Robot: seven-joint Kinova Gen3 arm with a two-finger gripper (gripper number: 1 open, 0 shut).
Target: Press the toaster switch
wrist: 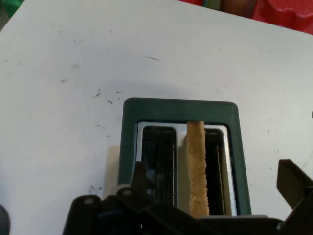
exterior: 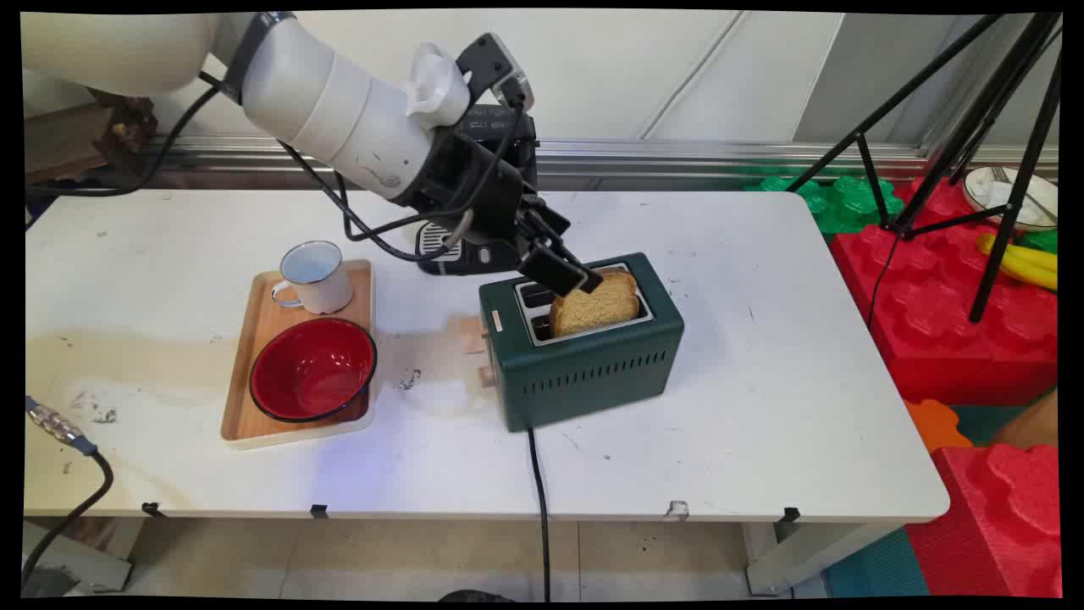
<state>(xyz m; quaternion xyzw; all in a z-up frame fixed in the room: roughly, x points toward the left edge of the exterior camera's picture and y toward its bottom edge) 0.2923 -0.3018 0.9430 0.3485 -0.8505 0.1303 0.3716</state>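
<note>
Sitting on wooden tray (exterior: 254, 407) at left: white enamel mug (exterior: 315, 277) w/ red bowl (exterior: 312, 369) in front. Hovering over green toaster (exterior: 584, 364), gripper (exterior: 566, 273) w/ fingers (wrist: 292, 181) spread wide astride bread slice (exterior: 595, 307). Slice standing upright in toaster's near slot, sticking up above rim.

A scuffed, stained white bench (exterior: 762, 407) carried a dark green toaster (exterior: 584, 360) near its centre, a wooden tray (exterior: 254, 373) at the toaster's nine o'clock and a black appliance (exterior: 461, 254) at its eleven o'clock.
</note>
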